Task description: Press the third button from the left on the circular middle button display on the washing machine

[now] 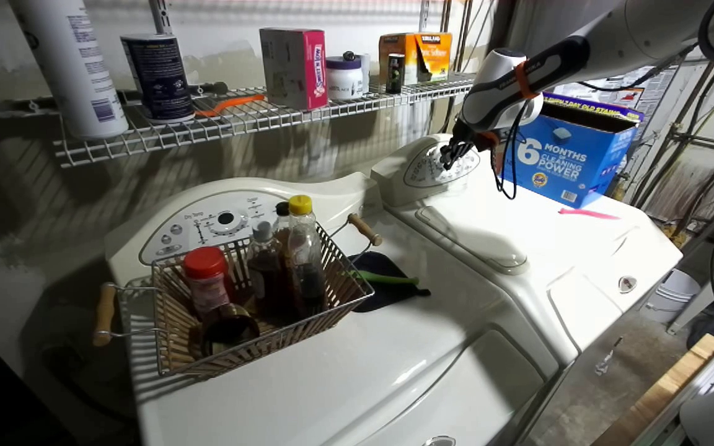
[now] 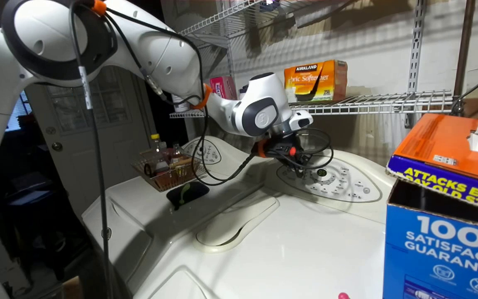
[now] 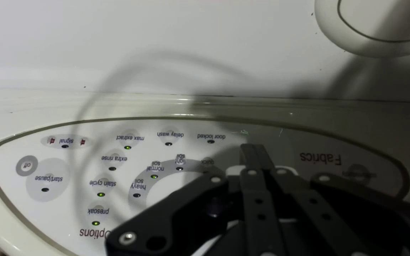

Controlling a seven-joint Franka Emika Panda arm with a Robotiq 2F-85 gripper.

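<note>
The white washing machine (image 1: 555, 254) (image 2: 305, 245) shows in both exterior views. Its rounded console (image 1: 418, 170) (image 2: 347, 189) faces my gripper. In the wrist view the labels stand upside down. A grey circular button ring (image 3: 141, 188) there carries "heavy soil", "normal soil", "light soil" and "quick"; the "normal soil" light is green. My gripper (image 1: 450, 160) (image 2: 299, 172) (image 3: 253, 146) hides the rest of the ring. Its fingers are shut together with nothing between them. The fingertips lie between the "door locked" and "Fabrics" labels in the wrist view. I cannot tell whether they touch the panel.
A second white appliance (image 1: 394, 347) beside it bears a wire basket (image 1: 264, 337) of bottles. A blue box (image 1: 571, 148) (image 2: 442, 245) stands on the washing machine. A wire shelf (image 1: 220, 127) (image 2: 388, 106) hangs above the consoles. Loose cables (image 2: 222, 180) loop round my wrist.
</note>
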